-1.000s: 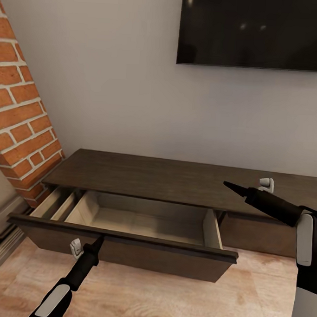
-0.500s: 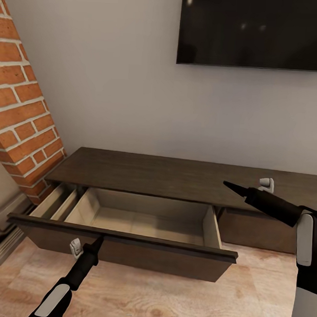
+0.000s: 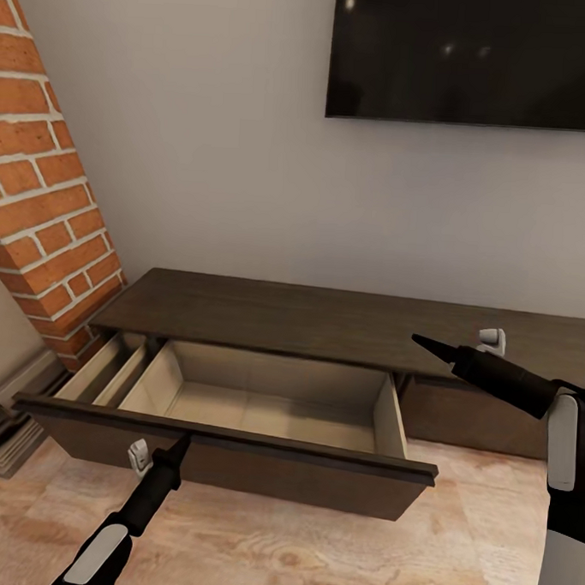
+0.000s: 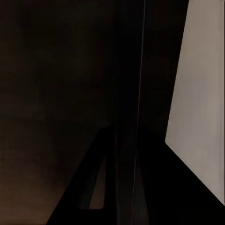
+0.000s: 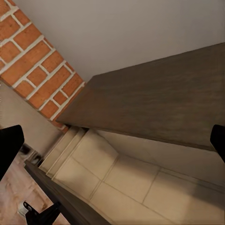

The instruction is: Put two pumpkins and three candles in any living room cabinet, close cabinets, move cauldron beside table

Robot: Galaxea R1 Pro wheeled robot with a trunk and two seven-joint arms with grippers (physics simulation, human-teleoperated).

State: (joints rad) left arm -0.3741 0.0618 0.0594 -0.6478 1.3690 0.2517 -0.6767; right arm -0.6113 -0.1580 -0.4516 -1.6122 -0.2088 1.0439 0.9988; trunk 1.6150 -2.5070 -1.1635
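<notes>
Blank TV [image 3: 472, 57] upper right, no writing legible; long dark cabinet [image 3: 325, 320] across mid frame w/ drawer [image 3: 261, 407] pulled open, empty; left gripper [image 3: 159, 459] at drawer front, right gripper [image 3: 461, 351] mid-right, right jaws spread.

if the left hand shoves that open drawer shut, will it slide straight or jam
The drawer looks rigid, wide and empty, so it probably moves lightly. The left hand sits a little left of the front panel's centre, so a push there may skew it. Pushing nearer the middle seems safer.
</notes>
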